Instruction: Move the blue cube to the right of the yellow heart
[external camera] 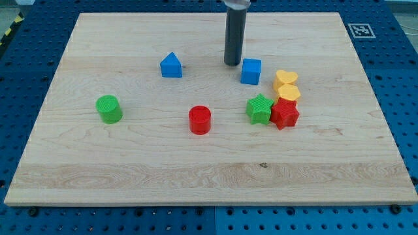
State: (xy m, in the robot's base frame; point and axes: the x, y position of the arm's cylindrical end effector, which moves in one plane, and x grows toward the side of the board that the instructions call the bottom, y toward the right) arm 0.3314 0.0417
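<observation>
Standing over the wooden surface, the arm's dark rod drops nearly plumb from the view's top. The tip rests just beside the blue cube, at about its ten o'clock; contact not certain. No end effector with jaws here, only the rod, so nothing opens, closes or grips.

The blue cube sits at ten o'clock of the yellow heart, near but apart. A second yellow block lies touching the heart at six o'clock, then a red star, with a green star alongside.

Judgement: a straight shove toward three o'clock would drive the cube into the heart. Better to carry it across above the heart, around twelve o'clock, then come behind it and nudge down to the heart's three o'clock side. Short pushes through the cube's centre should limit spin.
</observation>
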